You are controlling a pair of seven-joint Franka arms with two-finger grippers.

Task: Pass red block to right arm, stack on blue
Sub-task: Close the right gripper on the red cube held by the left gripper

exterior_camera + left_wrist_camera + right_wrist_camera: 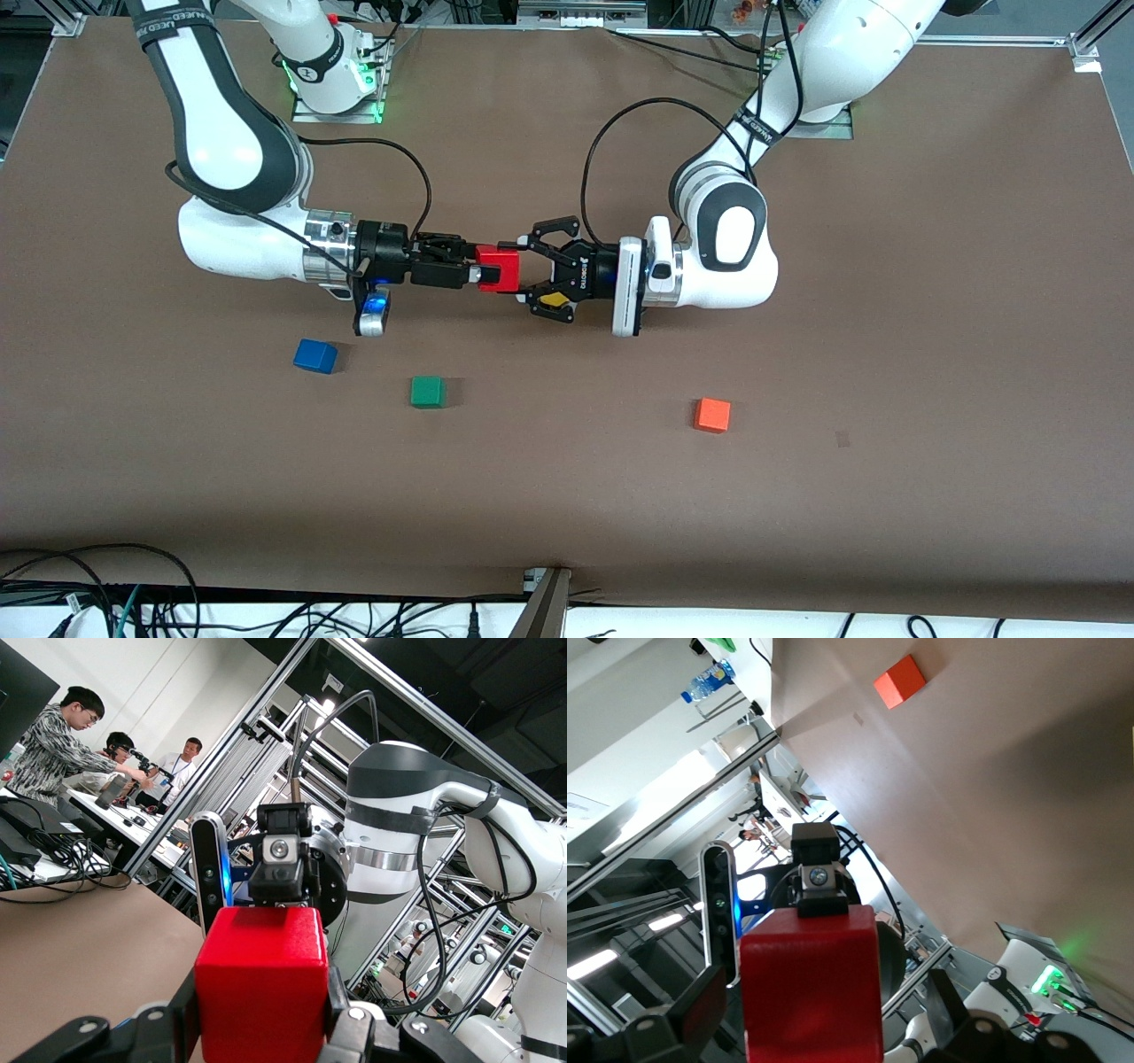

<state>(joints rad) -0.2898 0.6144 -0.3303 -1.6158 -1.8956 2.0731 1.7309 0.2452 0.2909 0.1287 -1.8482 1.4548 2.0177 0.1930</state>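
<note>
Red block [497, 269] hangs in the air above the middle of the brown desk [886, 354], caught between the two claws that meet there tip to tip. The right claw [478, 266], slim and black with a blue light under its wrist, comes in from the right arm's end of the desk and has its fingers open around the block's side that faces it. The left claw [524, 268], black and spidery with a flat white wrist plate, comes in from the left arm's end; its fingers stand spread, one above and one below the block, and they press on it. In the left wrist view the red block [261, 983] fills the foreground between the left claw's black linkages, with the right arm's gripper body straight past it. In the right wrist view the red block [811, 983] sits likewise in the foreground with the left claw's body past it.

Measured from the red block, the blue cube [315, 355] lies on the desk nearer the front camera and toward the right arm's end. The green cube [427, 391] lies nearer the camera still, beside the blue one. The orange cube [712, 414] lies nearer the camera too, well apart, toward the left arm's end
</note>
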